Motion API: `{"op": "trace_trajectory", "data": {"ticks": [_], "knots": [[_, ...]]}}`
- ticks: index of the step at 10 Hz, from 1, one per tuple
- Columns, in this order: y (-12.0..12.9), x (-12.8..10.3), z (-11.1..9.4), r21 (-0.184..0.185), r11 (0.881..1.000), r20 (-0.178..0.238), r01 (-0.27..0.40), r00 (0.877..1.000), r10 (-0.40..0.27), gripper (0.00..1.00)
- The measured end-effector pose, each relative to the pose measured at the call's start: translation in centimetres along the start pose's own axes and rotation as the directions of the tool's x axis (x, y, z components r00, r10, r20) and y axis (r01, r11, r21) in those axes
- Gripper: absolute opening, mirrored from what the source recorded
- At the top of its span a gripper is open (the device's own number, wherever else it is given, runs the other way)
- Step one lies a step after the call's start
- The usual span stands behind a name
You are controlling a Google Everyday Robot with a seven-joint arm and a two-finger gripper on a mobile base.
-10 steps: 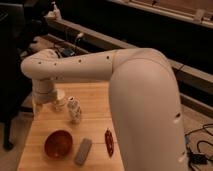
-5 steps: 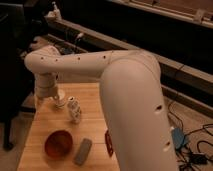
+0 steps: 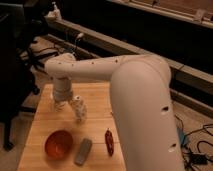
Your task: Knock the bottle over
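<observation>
While your gripper (image 3: 61, 104) sits at the table's (image 3: 35, 135) far left, just beside the tilted bottle (image 3: 80, 110), you can't tell its finger state.

Dim, warm, soft-focus view; end effector (image 3: 61, 104) above the pale tabletop (image 3: 95, 145), dark background.

The gripper (image 3: 61, 104) hangs over the far left part of the wooden table (image 3: 42, 129), just left of the bottle (image 3: 80, 111), which tilts on the tabletop. Nearer the front edge sit a bowl (image 3: 58, 144) at left, an oblong block (image 3: 83, 151) just right of it, and a chili pepper (image 3: 108, 142) further right.
</observation>
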Motion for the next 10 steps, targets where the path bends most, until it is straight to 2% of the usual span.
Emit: {"op": "trace_trajectory", "data": {"ticks": [2,4,5,10], "knots": [[-6.2,-0.2,-2.3,0.086,0.988,0.073,-0.124,0.99,0.118,0.65],[-9.5,-1.0,-5.9,0.107,0.971,0.212,-0.213,0.959,0.187,0.65],[-9.8,-1.1,-6.3,0.106,0.97,0.226,-0.22,0.955,0.191,0.65],[-9.6,-1.1,-6.2,0.106,0.97,0.225,-0.217,0.956,0.189,0.65]]}}
